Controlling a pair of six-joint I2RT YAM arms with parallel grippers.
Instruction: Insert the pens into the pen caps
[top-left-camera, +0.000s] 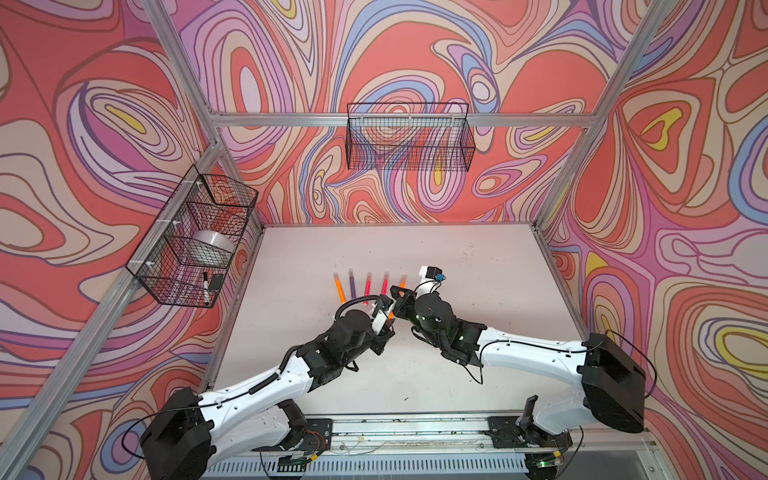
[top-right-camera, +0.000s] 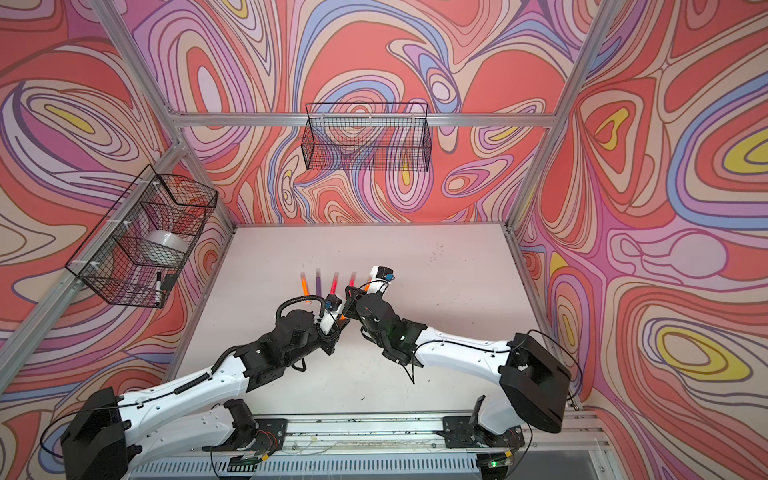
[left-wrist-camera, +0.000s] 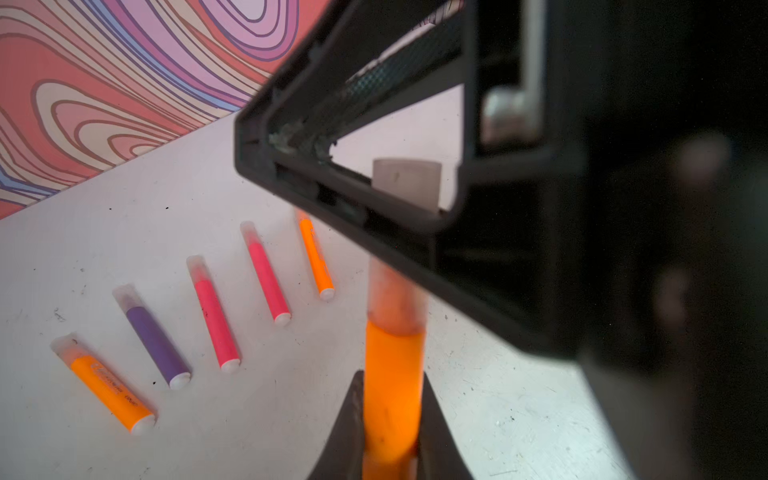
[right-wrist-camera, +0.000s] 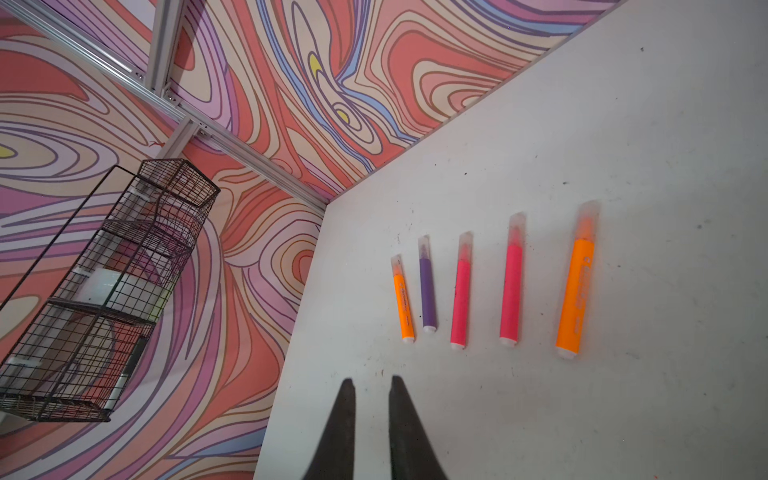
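Note:
My left gripper is shut on an orange pen and holds it above the middle of the table. A pale translucent pen cap sits over that pen's tip. My right gripper meets it from the right; its black finger crosses the cap well back from the tip. In the right wrist view the fingertips stand a narrow gap apart and the cap is hidden. Several capped pens lie in a row behind the grippers: orange, purple, pink, pink, orange.
A black wire basket on the left wall holds a tape roll and a black-and-white marker. Another wire basket hangs on the back wall. The white table is framed by aluminium posts and patterned walls.

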